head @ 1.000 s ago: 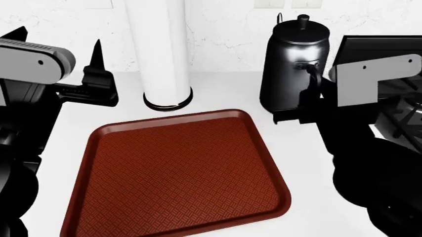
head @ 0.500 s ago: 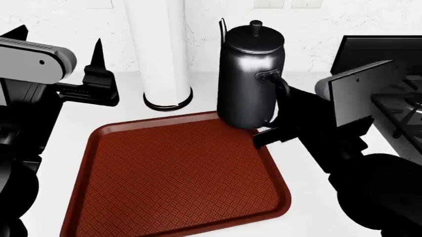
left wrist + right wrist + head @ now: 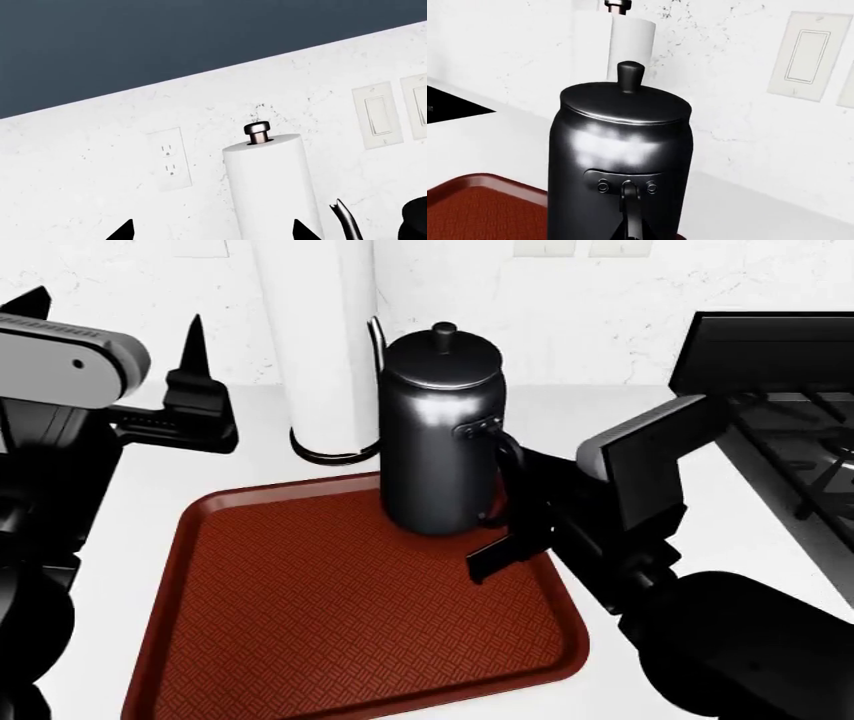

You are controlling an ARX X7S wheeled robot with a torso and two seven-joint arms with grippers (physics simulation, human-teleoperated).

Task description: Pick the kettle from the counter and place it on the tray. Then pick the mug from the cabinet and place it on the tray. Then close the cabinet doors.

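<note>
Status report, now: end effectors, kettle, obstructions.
Right end effector shut on kettle handle. Kettle upright over tray back edge; contact unclear. Left end effector empty, open, beside paper towel roll. Nothing blocking tray.

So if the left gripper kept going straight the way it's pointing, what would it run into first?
Probably the paper towel roll, which stands between the fingers in the left wrist view, ahead of the wall. Depth is unclear, so it might only graze it.

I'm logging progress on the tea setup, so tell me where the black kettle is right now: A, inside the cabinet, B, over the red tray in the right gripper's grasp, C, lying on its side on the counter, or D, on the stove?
B: the kettle stands upright over the tray's far edge, the right gripper at its handle.
</note>
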